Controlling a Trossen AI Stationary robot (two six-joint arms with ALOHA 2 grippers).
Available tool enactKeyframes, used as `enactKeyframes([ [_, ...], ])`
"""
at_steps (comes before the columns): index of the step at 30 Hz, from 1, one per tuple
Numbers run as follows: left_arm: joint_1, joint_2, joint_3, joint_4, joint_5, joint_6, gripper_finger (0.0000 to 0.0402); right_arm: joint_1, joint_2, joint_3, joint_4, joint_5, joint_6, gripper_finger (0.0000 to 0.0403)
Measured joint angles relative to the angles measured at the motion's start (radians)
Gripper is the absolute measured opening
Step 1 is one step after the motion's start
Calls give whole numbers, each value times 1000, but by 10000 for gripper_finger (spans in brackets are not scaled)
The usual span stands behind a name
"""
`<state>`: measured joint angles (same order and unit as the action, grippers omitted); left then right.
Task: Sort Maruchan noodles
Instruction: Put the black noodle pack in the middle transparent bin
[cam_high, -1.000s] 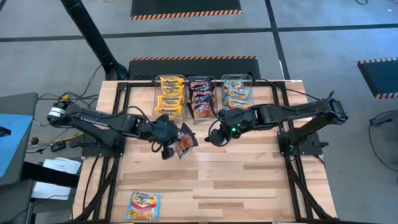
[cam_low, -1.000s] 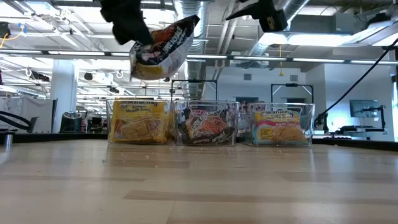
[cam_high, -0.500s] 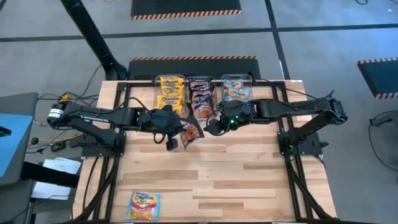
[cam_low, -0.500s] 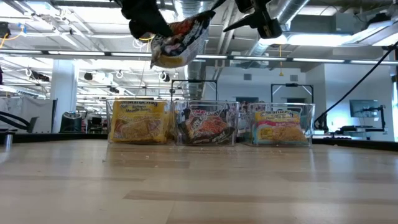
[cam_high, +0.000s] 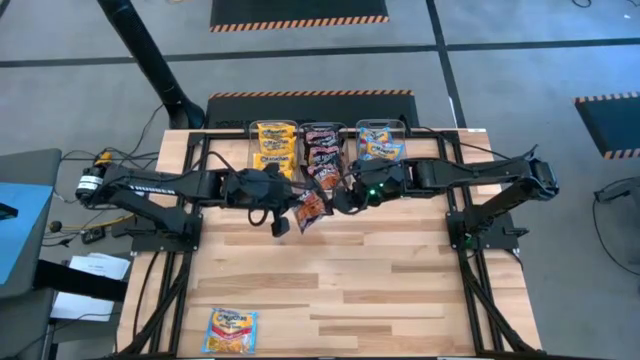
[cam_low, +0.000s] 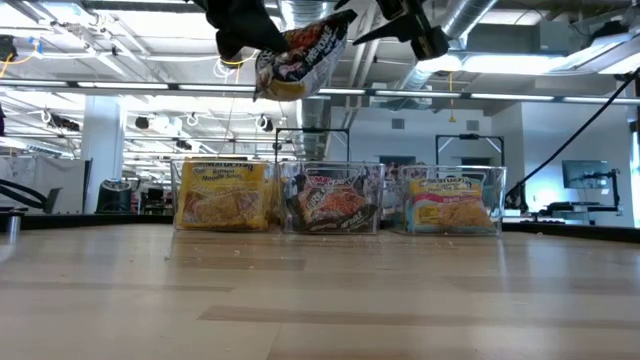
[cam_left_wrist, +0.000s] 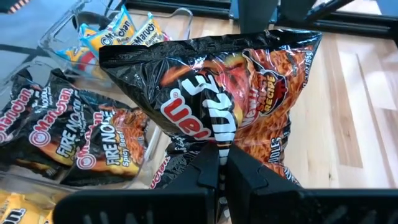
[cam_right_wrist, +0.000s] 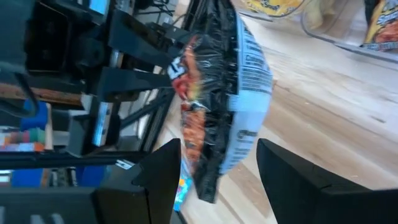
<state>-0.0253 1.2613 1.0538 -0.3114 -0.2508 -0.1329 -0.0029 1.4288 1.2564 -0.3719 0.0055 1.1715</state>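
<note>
Above the table's far middle, just on the near side of the row of clear bins, the left gripper is clamped on one edge of a dark maroon-and-black noodle packet, which hangs in the air clear of the wood. In the left wrist view the two dark fingers meet tightly on the packet's crinkled seam, its flame-printed face turned toward the camera. The right gripper sits just to the right of that packet with its jaws spread wide; in the right wrist view the packet's lower end lies in the gap between the two fingers, with its white label side showing, and whether either finger touches it cannot be told. From the low view the packet rides high above the bins, tilted, with the left gripper on its left and the right gripper on its right. Along the far edge stand three bins: the left bin holds yellow packets, the middle bin holds dark packets and the right bin holds light blue and orange packets. One more light blue and orange packet lies flat on the near left part of the table, well apart from both arms.
</note>
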Motion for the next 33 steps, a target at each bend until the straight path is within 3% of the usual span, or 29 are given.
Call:
enactKeyframes([
  [16, 3, 0, 0, 35, 2, -2, 0, -12, 125, -3, 126, -2, 44, 224],
  [19, 4, -1, 0, 30, 3, -3, 0, -10, 148, -1, 142, -7, 50, 191],
  [27, 7, -1, -3, -7, -8, -10, 0, 15, 185, 1, 203, -9, 27, 53],
  [33, 36, -2, -1, -36, 55, -18, 14, 15, 191, 1, 211, -6, 23, 24],
])
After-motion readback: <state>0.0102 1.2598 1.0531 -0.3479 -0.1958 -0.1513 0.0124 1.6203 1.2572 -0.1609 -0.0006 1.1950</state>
